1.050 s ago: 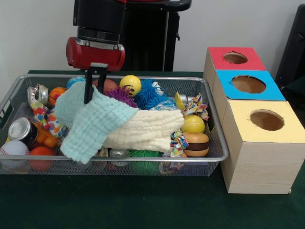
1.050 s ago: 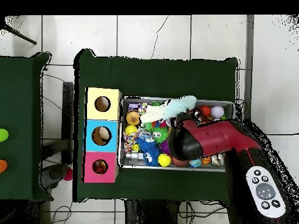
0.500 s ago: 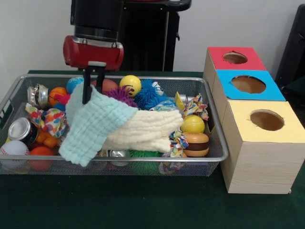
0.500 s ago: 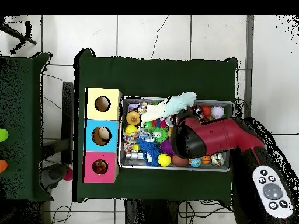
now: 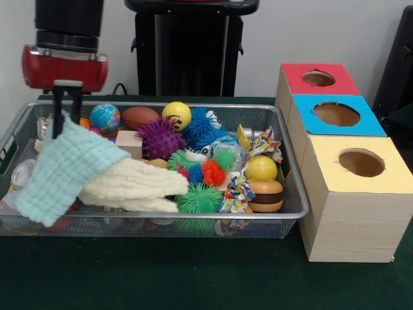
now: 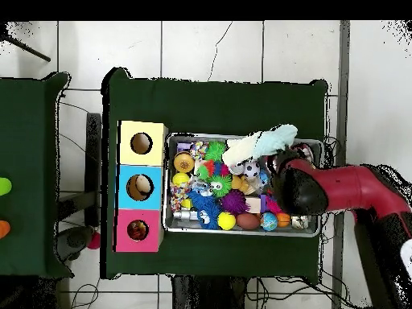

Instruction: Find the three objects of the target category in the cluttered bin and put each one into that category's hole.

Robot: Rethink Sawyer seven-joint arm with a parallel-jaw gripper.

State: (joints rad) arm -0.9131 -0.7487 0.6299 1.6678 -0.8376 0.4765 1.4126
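Gripper (image 5: 62, 111) is pinched closed on the top corner of a mint-green waffle-weave cloth (image 5: 61, 169), which hangs at the left end of the wire-mesh bin (image 5: 284, 161) in the front view, its lower edge draped over the near rim. A cream cloth (image 5: 132, 187) of similar weave trails beside it, touching it and lying across the toys. Risk: the green cloth looks held by a thin corner only, so it could slip out; equally, the cream one may snag on it and drag small items over the rim. Target category is not stated, so I cannot say which three things count. Uncovered candidates: spiky rubber balls in purple (image 5: 158, 138), blue (image 5: 199, 128) and green (image 5: 199, 200), a smooth yellow smiley ball (image 5: 177, 115), a globe ball (image 5: 105, 119), a burger-shaped toy (image 5: 265, 195) and knotted patterned fabric (image 5: 239, 194). The wooden box (image 5: 348, 219) beside the bin has round holes in red, blue and yellow tops.
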